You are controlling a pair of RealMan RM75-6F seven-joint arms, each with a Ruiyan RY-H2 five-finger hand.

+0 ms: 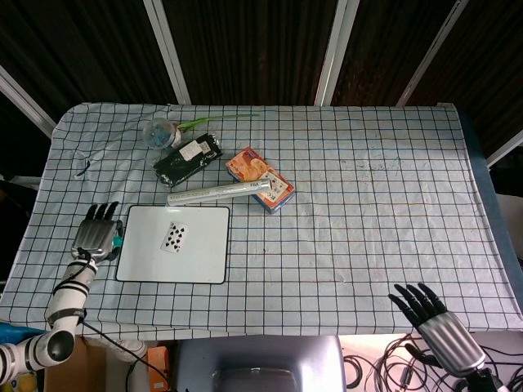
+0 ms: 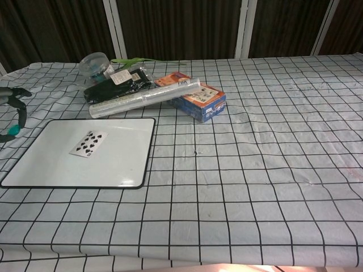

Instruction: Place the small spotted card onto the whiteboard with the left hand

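Observation:
The small spotted card (image 1: 173, 236) (image 2: 88, 143) lies flat on the whiteboard (image 1: 204, 261) (image 2: 119, 164), near the board's middle. My left hand (image 1: 96, 232) (image 2: 12, 113) hovers just left of the board's left edge, fingers spread and empty, apart from the card. My right hand (image 1: 431, 321) hangs off the table's front right corner with fingers spread, holding nothing; the chest view does not show it.
Behind the board lie a silver foil roll (image 1: 221, 193) (image 2: 142, 98), a colourful box (image 1: 260, 179) (image 2: 195, 96), a black packet (image 1: 188, 158) (image 2: 116, 85), a clear lidded cup (image 1: 159, 131) (image 2: 94, 63) and a green stalk (image 1: 214, 119). The checked cloth (image 1: 376, 212) covers the table.

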